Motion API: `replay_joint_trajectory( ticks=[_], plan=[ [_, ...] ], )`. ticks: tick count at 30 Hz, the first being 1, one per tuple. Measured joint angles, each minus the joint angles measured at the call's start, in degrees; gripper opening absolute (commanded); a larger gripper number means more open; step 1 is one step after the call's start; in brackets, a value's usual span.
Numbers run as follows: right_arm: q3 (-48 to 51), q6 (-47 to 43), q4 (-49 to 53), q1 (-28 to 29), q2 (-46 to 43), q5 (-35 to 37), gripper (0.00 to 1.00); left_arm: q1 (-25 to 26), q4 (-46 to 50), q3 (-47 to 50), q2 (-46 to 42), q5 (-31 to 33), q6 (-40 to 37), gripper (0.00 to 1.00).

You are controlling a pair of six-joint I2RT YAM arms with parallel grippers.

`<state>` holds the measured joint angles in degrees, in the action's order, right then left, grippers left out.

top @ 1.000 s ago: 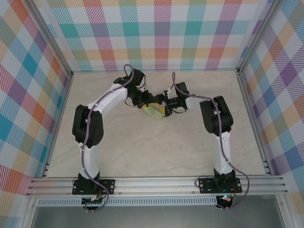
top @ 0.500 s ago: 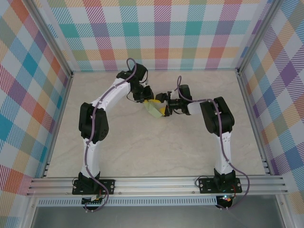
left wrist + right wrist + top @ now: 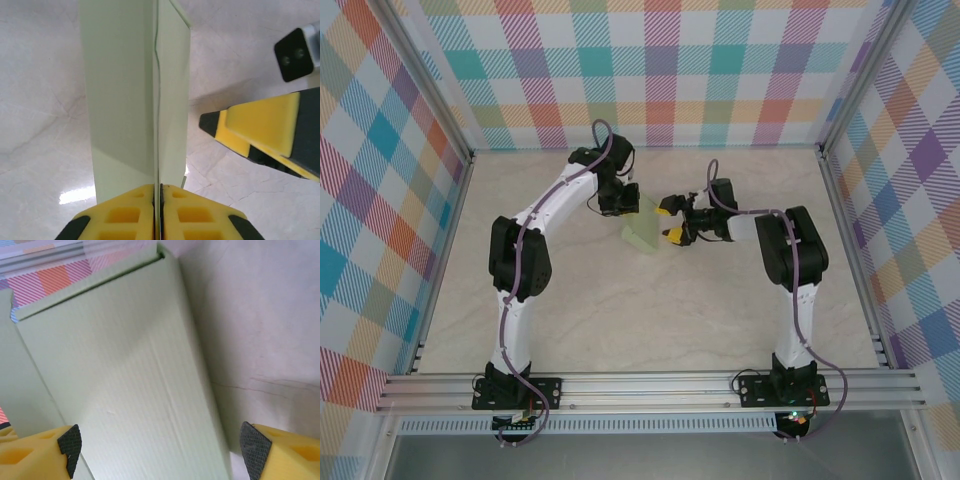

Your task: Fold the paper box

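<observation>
— Which way is the paper box lying for you?

— On the top camera I have the paper box (image 3: 643, 233) in the far half of the surface (image 3: 720, 310), near the middle. Its long axis runs from about 11 o'clock down to 5 o'clock. The 11 o'clock end sits at my left gripper (image 3: 628, 206), and the 5 o'clock end points back toward the bases. I can't tell whether that end rests on the surface. On the left wrist camera the paper box (image 3: 125, 90) runs straight away from the gripper, two pale green panels meeting at a seam.

— And the grips?

— My left gripper (image 3: 160, 192) is pressed together on the near edge of the card, pinching it right at that seam. My right gripper (image 3: 669, 222) is spread wide at 3 o'clock of the box, just beside it. From above I can't tell whether a tip touches. On the right wrist camera the box (image 3: 125, 375) lies between the two tips of the right gripper (image 3: 162, 445).

— What differs from a second ago?

— Back then both grippers crowded over the box and hid most of it. Since then my left jaws have closed onto it, my right gripper has backed off toward 3 o'clock, and far more green card shows.

— Count?

— One paper box, two grippers.
</observation>
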<state>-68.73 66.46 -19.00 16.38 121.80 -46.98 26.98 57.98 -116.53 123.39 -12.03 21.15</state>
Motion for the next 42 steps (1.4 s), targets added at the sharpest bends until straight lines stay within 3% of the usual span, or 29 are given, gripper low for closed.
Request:
replay_joint_trajectory(
  ticks=[3, 12, 20, 30, 42],
  plan=[
    [0.74, -1.9, 2.1, -0.72, -1.25, 0.7, 0.85, 0.0, 0.59, -0.26, 0.0, 0.79, -0.9, 0.0],
    [1.51, -9.14, 9.07, -1.68, -3.72, 1.73, 0.86, 0.0, 2.43, -0.66, -0.02, 3.19, -3.82, 0.0],
    [1.44, -17.75, 17.75, -2.16, -6.91, 4.48, 0.86, 0.85, 5.62, 0.98, -3.43, 8.98, -11.82, 0.0],
    [0.63, -21.57, 23.41, -3.85, -13.38, 7.08, 0.88, 5.6, 4.42, 9.94, -13.55, 17.0, -23.28, 0.0],
    [0.48, -21.27, 25.79, -4.04, -14.58, 6.8, 0.88, 11.74, 1.75, 13.29, -11.28, 21.94, -23.32, 0.01]
  ],
)
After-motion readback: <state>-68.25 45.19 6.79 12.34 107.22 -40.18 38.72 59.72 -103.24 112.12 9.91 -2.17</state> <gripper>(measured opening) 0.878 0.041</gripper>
